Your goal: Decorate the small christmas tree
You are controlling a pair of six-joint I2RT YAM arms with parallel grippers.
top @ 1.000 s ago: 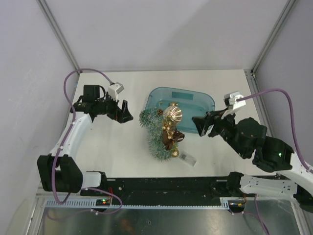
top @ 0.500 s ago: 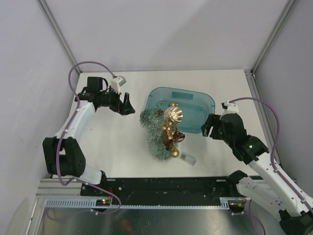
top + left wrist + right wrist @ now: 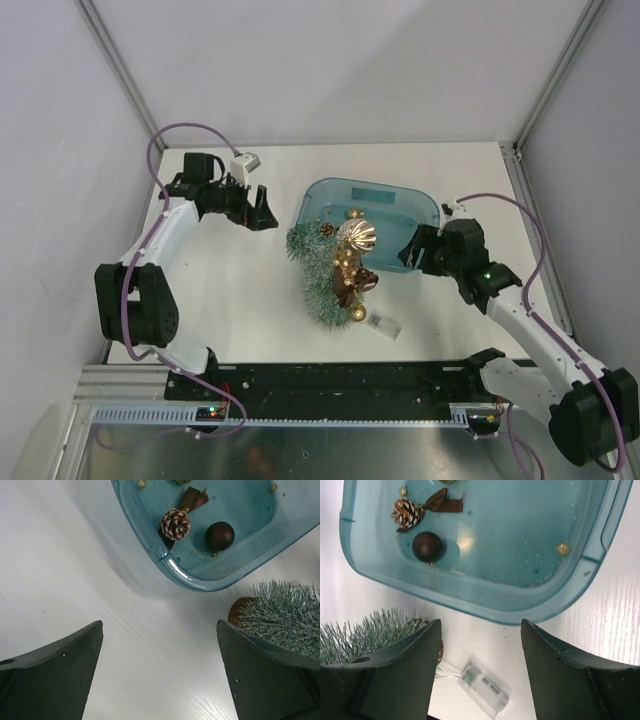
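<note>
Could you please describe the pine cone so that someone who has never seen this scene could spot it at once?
Find the teal tub on the white table. At its left end, three things lie close together: the pine cone is the scaly, white-tipped one, beside a smooth dark brown ball and a brown ribbon.
</note>
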